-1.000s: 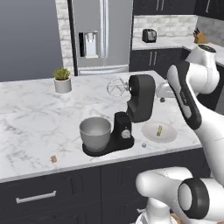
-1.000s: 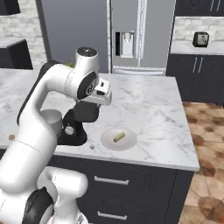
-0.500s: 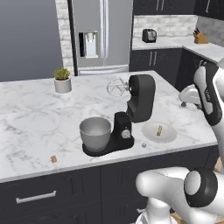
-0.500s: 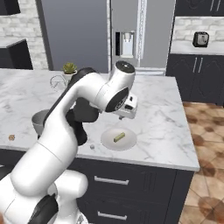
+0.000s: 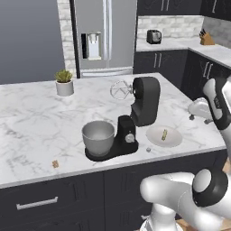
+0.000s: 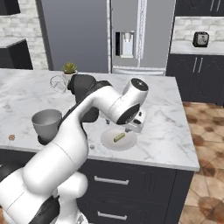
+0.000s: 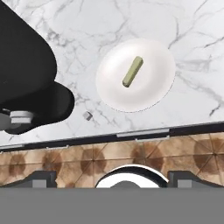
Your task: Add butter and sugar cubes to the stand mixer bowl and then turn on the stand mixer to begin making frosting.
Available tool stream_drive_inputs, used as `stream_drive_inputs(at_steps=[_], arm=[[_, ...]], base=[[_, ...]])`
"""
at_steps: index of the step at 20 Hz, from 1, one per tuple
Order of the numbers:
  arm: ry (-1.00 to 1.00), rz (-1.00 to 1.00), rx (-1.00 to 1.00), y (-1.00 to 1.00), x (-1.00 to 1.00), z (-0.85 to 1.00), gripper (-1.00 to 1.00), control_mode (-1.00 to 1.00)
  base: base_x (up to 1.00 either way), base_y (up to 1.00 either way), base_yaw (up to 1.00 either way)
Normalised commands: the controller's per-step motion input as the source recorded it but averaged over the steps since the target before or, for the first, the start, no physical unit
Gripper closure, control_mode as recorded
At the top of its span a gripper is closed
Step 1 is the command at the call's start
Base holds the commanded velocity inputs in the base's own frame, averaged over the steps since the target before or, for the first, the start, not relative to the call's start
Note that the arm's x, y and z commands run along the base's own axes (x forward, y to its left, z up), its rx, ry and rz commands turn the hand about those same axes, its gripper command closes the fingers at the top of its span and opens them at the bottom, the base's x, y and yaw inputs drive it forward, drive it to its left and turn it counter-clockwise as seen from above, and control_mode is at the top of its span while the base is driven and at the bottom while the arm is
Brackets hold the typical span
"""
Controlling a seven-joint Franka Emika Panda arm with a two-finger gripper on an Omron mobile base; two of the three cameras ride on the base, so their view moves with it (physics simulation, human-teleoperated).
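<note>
The butter is a small olive-yellow stick lying on a white plate, just right of the stand mixer. The matte black mixer has its head tilted up, and the grey stand mixer bowl sits on its base. A tiny tan sugar cube lies on the counter front left of the bowl. My gripper hangs open and holds nothing, above the counter's front edge, in front of the plate. The hand view looks down on the plate with the gripper fingertips set wide apart.
A tiny grey cube lies on the marble between the mixer base and the plate. A potted plant stands at the back left of the island. The counter's front edge and the tiled floor lie under my hand.
My arm has swung from beside the mixer head out to the right, ending over the counter's front edge near the plate. The fingers stayed open. Nothing on the counter moved.
</note>
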Motion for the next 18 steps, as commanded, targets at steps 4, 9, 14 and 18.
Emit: stream_drive_inputs(at_steps=[4,9,14,18], arm=[[0.00,0.06,0.17,0.00,0.03,-0.40,-1.00,-1.00],[-0.05,0.36,0.13,0.00,0.18,-0.16,-1.00,-1.00],[-0.11,0.56,0.07,0.00,0.40,-0.15,-1.00,-1.00],[-0.19,0.64,0.08,0.00,0.42,-0.11,-1.00,-1.00]], base=[[0.00,0.00,0.00],[0.00,0.00,0.00],[0.00,0.00,0.00],[0.00,0.00,0.00]])
